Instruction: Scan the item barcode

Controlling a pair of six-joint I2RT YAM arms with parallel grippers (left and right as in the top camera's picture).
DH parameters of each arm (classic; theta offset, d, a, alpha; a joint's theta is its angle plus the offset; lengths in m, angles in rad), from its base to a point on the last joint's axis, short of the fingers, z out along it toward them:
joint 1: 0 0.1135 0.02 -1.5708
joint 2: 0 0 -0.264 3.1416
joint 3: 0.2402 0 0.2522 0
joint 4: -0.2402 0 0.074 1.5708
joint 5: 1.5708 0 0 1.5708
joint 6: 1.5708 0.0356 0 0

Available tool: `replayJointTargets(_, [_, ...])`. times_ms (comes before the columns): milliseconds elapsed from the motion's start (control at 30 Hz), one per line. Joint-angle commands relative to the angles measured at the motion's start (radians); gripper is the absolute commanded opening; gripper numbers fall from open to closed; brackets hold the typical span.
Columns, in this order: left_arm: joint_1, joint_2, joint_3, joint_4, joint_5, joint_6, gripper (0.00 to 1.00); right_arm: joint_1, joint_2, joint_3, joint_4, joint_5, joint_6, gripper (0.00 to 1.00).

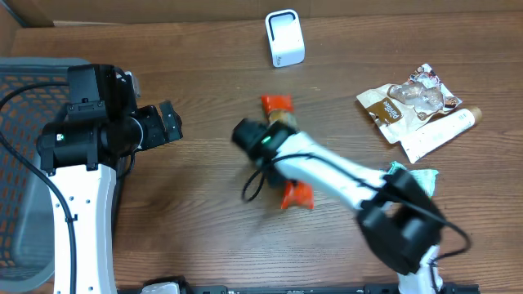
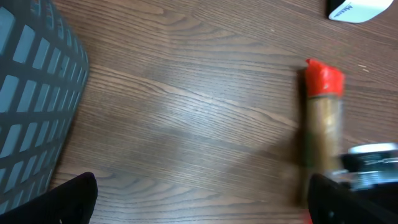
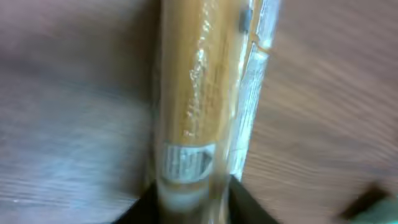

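Note:
The item is a long brown sausage-style stick (image 1: pixel 279 114) with red crimped ends, lying in the middle of the table. My right gripper (image 1: pixel 282 151) reaches over it and hides its middle. In the right wrist view the stick (image 3: pixel 199 93) runs up from between my right gripper (image 3: pixel 193 202), whose dark fingers (image 3: pixel 144 208) press against both of its sides; a small white barcode label (image 3: pixel 186 160) faces the camera just above them. The white scanner (image 1: pixel 284 37) stands at the back centre. My left gripper (image 1: pixel 169 122) hangs open at the left with nothing in it; its view shows the stick (image 2: pixel 323 124).
A grey mesh basket (image 1: pixel 20 163) fills the left edge. At the right lie a brown snack pouch (image 1: pixel 400 102), a white tube (image 1: pixel 437 135) and a teal packet (image 1: pixel 417 175). Cardboard walls border the back.

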Motion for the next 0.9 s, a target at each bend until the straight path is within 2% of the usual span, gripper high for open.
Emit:
replayJointTargets(0, [0.0, 0.007, 0.019, 0.002, 0.0, 0.016, 1.0, 0.076, 0.031, 0.005, 0.013, -0.052, -0.023, 0.63])
replayJointTargets(133, [0.0, 0.008, 0.019, 0.002, 0.0, 0.016, 1.0, 0.098, 0.013, 0.058, 0.016, -0.153, -0.023, 0.66])
replayJointTargets(300, [0.0, 0.008, 0.019, 0.002, 0.0, 0.016, 1.0, 0.011, -0.053, 0.151, -0.016, -0.26, -0.031, 0.66])
replayJointTargets(400, [0.0, 0.008, 0.019, 0.002, 0.0, 0.016, 0.99, -0.095, -0.105, 0.159, -0.019, -0.31, -0.033, 0.78])
replayJointTargets(500, [0.0, 0.008, 0.019, 0.002, 0.0, 0.016, 1.0, -0.212, -0.114, 0.158, -0.028, -0.457, -0.123, 0.88])
replayJointTargets(667, [0.0, 0.008, 0.019, 0.002, 0.0, 0.016, 1.0, -0.394, -0.1, 0.093, -0.006, -0.772, -0.266, 0.91])
replayJointTargets(867, [0.0, 0.008, 0.019, 0.002, 0.0, 0.016, 1.0, -0.466, -0.069, -0.063, 0.077, -0.912, -0.309, 0.91])
